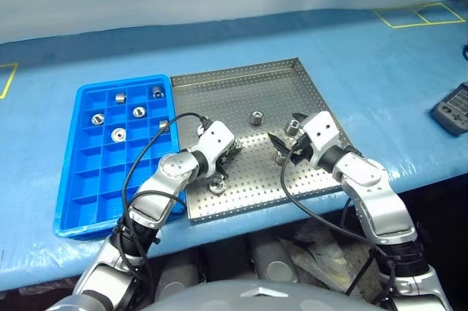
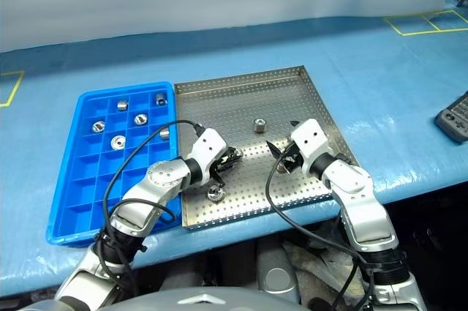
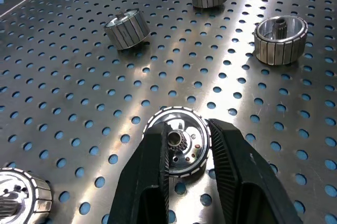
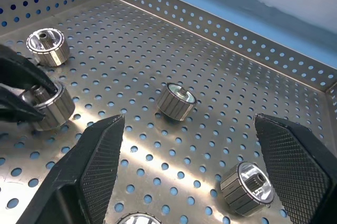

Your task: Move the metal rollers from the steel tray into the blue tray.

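A small, shiny, ribbed metal roller [image 3: 178, 140] with a hollow centre was clamped between the black fingers of the left gripper [image 3: 187, 153], on the perforated floor of the large square steel tray [image 1: 241, 99]. Five more rollers were seen loose on that floor: one on each side of the left gripper [image 1: 216, 186], one ahead of it at mid-tray [image 1: 257, 117], two close by the right gripper [image 4: 185, 171], whose fingers were held wide apart over the tray with nothing between them. Beside the left arm lay the bright blue plastic grid tray [image 1: 80, 179], six rollers already lodged in its far compartments. Both trays rested on a blue-covered table [image 1: 380, 77].
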Robot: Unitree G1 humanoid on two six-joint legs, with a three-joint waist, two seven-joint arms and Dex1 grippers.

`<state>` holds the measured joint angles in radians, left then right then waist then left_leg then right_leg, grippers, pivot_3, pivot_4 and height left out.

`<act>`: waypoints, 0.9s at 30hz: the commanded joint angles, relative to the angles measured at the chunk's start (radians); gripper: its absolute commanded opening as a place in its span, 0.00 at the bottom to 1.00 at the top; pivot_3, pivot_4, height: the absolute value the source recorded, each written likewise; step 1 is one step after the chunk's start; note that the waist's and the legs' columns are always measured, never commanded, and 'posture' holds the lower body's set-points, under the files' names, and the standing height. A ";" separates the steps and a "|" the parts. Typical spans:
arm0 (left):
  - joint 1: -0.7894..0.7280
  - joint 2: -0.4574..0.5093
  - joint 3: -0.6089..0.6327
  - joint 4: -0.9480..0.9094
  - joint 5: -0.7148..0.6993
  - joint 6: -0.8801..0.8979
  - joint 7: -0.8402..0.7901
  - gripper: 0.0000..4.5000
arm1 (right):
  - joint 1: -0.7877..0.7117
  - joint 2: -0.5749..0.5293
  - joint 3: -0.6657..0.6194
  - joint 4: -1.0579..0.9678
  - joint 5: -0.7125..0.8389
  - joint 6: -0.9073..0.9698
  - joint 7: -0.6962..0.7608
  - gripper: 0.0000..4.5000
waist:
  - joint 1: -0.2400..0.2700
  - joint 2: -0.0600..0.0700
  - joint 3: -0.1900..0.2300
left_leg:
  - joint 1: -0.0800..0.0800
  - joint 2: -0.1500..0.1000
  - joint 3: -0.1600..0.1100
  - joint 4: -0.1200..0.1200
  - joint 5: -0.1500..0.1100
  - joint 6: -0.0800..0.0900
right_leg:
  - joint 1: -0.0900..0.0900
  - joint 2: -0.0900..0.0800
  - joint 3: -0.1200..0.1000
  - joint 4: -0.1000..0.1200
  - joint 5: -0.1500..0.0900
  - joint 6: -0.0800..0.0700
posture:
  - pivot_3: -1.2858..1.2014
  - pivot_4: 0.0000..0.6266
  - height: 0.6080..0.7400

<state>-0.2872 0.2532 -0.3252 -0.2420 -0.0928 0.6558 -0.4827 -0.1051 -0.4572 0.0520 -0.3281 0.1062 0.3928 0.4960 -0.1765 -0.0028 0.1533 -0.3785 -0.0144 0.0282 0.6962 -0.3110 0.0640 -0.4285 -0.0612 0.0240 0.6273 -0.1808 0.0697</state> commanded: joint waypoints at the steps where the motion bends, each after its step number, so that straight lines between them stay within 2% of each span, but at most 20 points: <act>1: 0.005 -0.034 0.112 -0.120 -0.101 -0.042 -0.012 0.19 | -0.019 0.006 -0.012 -0.039 0.006 -0.019 -0.005 0.92 | 0.000 0.000 0.000 | 0.000 0.000 0.000 0.000 0.000 0.000 | 0.000 0.000 0.000 0.000 0.000 0.000 | 0.41 0.24 1.00; 4: 0.020 -0.019 0.218 -0.203 -0.161 -0.027 -0.004 0.19 | -0.022 0.009 -0.005 -0.041 0.008 -0.019 -0.001 0.92 | 0.000 0.000 0.000 | 0.000 0.000 0.000 0.000 0.000 0.000 | 0.000 0.000 0.000 0.000 0.000 0.000 | 0.41 0.24 1.00; 11: 0.151 0.225 0.433 -0.360 -0.078 0.079 0.067 0.19 | -0.047 0.017 0.024 -0.025 0.013 -0.027 0.026 0.92 | -0.004 0.000 0.000 | 0.000 0.001 0.000 0.000 0.000 -0.001 | -0.001 0.001 0.000 0.001 0.000 -0.001 | 0.44 0.24 1.00; 15: 0.259 0.320 0.574 -0.456 -0.061 0.175 0.092 0.19 | -0.082 0.035 0.055 -0.043 0.068 -0.036 0.098 0.92 | 0.020 -0.002 0.001 | 0.000 0.001 -0.001 0.000 0.000 -0.001 | 0.000 0.001 -0.001 0.000 0.000 -0.001 | 0.46 0.24 1.00; 18: 0.324 0.330 0.633 -0.495 -0.064 0.224 0.106 0.19 | -0.103 0.042 0.092 -0.074 0.138 -0.042 0.187 0.92 | 0.054 -0.002 0.001 | 0.000 0.001 -0.002 0.000 0.000 -0.001 | -0.001 0.000 -0.002 0.000 0.000 -0.001 | 0.48 0.24 1.00; 23: 0.392 0.302 0.650 -0.499 -0.064 0.244 0.135 0.19 | -0.148 0.079 0.209 -0.127 0.239 -0.025 0.320 0.92 | 0.109 -0.004 0.001 | 0.000 0.001 -0.006 -0.001 0.000 -0.004 | -0.001 -0.002 -0.007 0.000 -0.001 -0.003 | 0.49 0.24 1.00; 27: 0.414 0.282 0.663 -0.459 -0.053 0.243 0.163 0.19 | -0.186 0.122 0.302 -0.120 0.239 -0.013 0.347 0.92 | 0.135 -0.004 0.001 | 0.000 0.002 -0.009 -0.001 0.002 -0.007 | -0.001 -0.006 -0.011 0.000 -0.002 -0.006 | 0.50 0.24 1.00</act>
<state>0.1313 0.5359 0.3061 -0.6989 -0.1586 0.9081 -0.3392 -0.2717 -0.3417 0.3415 -0.4165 0.3299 0.3815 0.8325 -0.0411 -0.0072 0.1545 -0.3782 -0.0127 0.0186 0.6956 -0.3089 0.0560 -0.4299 -0.0672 0.0129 0.6271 -0.1843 0.0610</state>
